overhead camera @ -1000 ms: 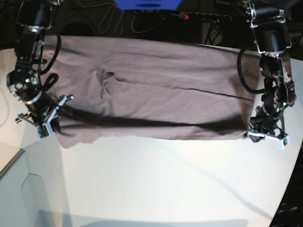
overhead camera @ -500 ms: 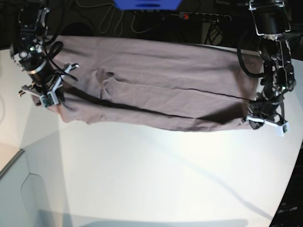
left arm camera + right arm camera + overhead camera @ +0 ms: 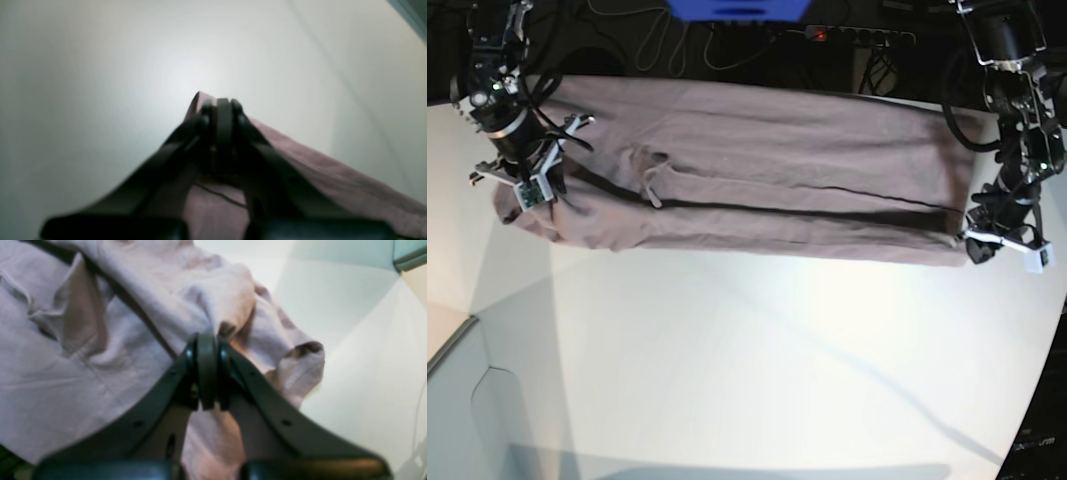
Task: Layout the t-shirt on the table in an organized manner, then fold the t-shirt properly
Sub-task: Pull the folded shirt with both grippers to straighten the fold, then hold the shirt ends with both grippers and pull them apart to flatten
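Shirt [image 3: 757, 190] lies on the table [image 3: 747, 360] as a long band, stretched side to side along the far edge in the base view. A dark crease line runs most of its length, so it reads as folded lengthwise, with the near strip doubled over

Right gripper [image 3: 522, 185] sits at the band's left end in the base view. Right wrist view: jaws pressed together, pinching bunched cloth; shirt [image 3: 100, 340] spreads up and left from the tips, sleeve cuff hanging to the right

Left gripper [image 3: 987, 240] sits at the opposite end. Left wrist view: jaws shut on a corner of the shirt [image 3: 300, 166]; fabric trails away down and right, bare table [image 3: 100, 66] ahead of the tips. View is blurred, so the depth of the pinch is probably shallow, not certain

Key relation: long axis of the shirt runs straight from one gripper to the other, each arm holding its own end. Cloth lies inboard of both sets of jaws, but some also hangs outboard of the right jaws. Neither arm is nearer the middle

Judgement: lengthwise fold about done; any further fold must bring one end toward the other along this axis
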You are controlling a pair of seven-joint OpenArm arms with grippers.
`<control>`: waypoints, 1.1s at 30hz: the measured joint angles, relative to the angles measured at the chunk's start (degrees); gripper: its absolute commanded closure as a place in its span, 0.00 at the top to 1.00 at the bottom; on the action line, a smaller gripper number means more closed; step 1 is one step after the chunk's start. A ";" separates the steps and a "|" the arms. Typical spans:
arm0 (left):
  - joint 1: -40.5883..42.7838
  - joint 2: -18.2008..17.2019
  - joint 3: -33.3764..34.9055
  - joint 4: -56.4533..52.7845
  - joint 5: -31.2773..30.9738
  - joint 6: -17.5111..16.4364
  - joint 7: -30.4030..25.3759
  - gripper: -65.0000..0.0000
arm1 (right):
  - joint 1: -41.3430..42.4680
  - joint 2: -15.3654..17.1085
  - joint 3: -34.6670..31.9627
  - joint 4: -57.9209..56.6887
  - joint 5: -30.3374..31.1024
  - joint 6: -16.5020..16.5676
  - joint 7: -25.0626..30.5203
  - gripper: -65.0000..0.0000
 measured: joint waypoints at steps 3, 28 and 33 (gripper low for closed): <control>1.03 0.17 -1.05 -0.07 0.20 -0.02 0.46 0.00 | -1.01 0.00 0.00 -0.02 -0.02 0.04 0.07 0.00; 4.55 0.04 -4.04 3.37 0.20 -0.22 0.44 0.00 | -3.80 0.00 1.92 2.08 -0.04 0.02 0.04 0.00; 4.04 0.00 -4.02 4.92 0.00 -0.24 0.42 0.00 | -3.50 0.00 1.95 5.05 -0.04 0.02 0.04 0.00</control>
